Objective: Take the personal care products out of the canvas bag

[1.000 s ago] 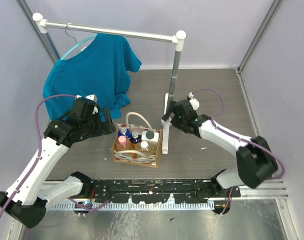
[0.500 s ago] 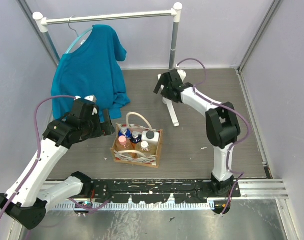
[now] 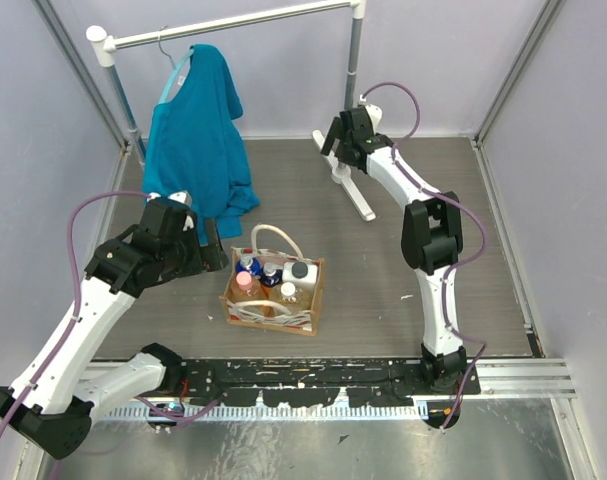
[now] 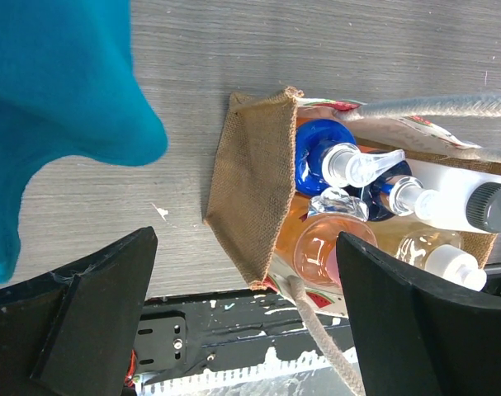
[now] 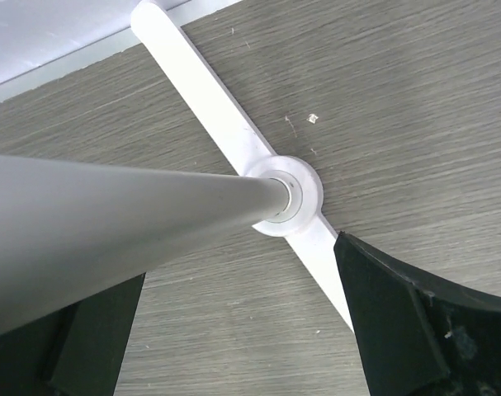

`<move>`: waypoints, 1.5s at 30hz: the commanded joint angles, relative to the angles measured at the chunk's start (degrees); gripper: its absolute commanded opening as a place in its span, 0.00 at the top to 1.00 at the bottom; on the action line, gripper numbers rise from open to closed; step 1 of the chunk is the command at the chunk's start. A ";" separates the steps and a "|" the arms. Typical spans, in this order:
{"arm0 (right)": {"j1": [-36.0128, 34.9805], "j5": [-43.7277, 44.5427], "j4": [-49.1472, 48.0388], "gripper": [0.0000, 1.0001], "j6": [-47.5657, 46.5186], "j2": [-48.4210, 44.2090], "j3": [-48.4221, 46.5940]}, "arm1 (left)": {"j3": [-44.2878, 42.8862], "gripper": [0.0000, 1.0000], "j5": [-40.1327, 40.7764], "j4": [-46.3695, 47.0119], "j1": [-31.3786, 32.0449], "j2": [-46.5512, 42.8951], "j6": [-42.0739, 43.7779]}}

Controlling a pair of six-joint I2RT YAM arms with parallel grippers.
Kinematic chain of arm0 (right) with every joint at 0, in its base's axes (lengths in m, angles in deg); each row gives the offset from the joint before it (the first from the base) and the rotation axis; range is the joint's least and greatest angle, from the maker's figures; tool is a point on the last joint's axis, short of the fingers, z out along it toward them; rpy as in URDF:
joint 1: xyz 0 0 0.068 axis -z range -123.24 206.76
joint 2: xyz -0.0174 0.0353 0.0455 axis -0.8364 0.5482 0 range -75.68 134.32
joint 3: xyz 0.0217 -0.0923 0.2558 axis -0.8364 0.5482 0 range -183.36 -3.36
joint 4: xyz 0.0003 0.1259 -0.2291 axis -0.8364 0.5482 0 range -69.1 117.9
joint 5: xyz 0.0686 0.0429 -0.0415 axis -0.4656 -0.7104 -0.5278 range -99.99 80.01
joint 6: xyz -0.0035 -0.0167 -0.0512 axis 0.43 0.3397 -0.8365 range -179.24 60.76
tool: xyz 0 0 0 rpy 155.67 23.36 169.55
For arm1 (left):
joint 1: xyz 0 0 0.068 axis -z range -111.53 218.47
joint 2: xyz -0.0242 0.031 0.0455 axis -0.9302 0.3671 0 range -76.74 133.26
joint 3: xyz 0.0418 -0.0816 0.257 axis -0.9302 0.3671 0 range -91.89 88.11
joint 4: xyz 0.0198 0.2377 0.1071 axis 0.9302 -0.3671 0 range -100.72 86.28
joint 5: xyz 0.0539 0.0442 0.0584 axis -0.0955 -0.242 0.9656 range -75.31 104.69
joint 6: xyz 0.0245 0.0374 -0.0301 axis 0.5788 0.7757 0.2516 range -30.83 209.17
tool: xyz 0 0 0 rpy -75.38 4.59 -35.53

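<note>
Hovering wide beside a packed tote

From where I stand, the personal care products [image 3: 271, 280] look light, hard and slick. The pump heads are awkward, so a pinch on a bottle's neck or body just under the cap seems safest. They stand upright, crowded inside the canvas bag [image 3: 273, 318] — soft cloth that may lift along. The left gripper [image 3: 215, 245], jaws spread and empty, hangs just beside the bag at its 10 o'clock. The right gripper [image 3: 335, 135], jaws also spread, straddles the rack pole [image 5: 110, 214] well apart, toward 1 o'clock.
</note>
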 commanded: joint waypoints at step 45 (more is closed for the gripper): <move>-43.89 8.83 19.17 0.04 -1.12 -49.16 38.30 | 2.35 0.12 -11.35 11.47 0.27 1.53 -0.89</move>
